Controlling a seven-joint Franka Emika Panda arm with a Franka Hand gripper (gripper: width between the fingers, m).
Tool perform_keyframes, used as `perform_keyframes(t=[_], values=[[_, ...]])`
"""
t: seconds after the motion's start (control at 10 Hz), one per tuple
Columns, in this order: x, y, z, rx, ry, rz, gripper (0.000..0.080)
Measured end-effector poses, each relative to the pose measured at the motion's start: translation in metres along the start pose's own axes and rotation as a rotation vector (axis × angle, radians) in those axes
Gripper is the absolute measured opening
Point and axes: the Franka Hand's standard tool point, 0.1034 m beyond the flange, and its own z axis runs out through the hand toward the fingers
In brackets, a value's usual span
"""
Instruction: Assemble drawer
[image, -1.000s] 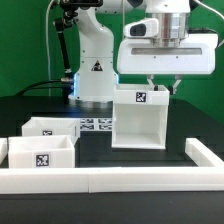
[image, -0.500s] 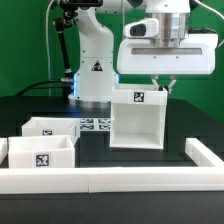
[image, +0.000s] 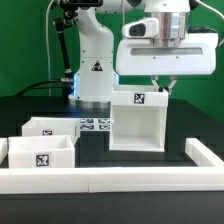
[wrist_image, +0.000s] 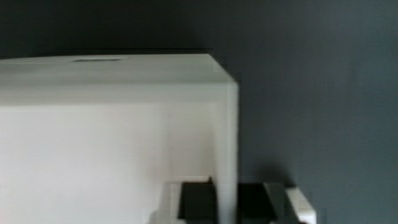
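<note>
The drawer case is standing upright on the table, a little toward three o'clock from the middle of the exterior view. Its open side is facing the camera, and a black-and-white tag is showing on its top front strip. The end effector is hanging at the case's top edge, at about one o'clock from the tag, with its white housing directly above. Its fingers are reaching down to the top rear corner. In the wrist view one wall of the case is running down between two dark finger shapes at the frame's edge, so the fingers are standing on either side of that wall. They are pressing on it from both sides, gripping the case.

Outward from the case, two smaller open boxes are sitting well apart from it. The front drawer box is at about eight o'clock and carries a tag on its face, and the rear drawer box is just behind it, at about nine o'clock. Between the rear box and the case, the marker board is lying flat. A low white rail is running across the table's near side at six o'clock and is turning back at both ends. The arm's base is standing at eleven o'clock, behind everything.
</note>
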Motion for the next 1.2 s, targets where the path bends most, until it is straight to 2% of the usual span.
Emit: perform_keyframes(t=[0.4, 1.2], values=[[0.051, -0.017, -0.002, 0.031, 0.047, 0.004, 0.0038], [0.051, -0.017, -0.002, 0.031, 0.047, 0.004, 0.0038]])
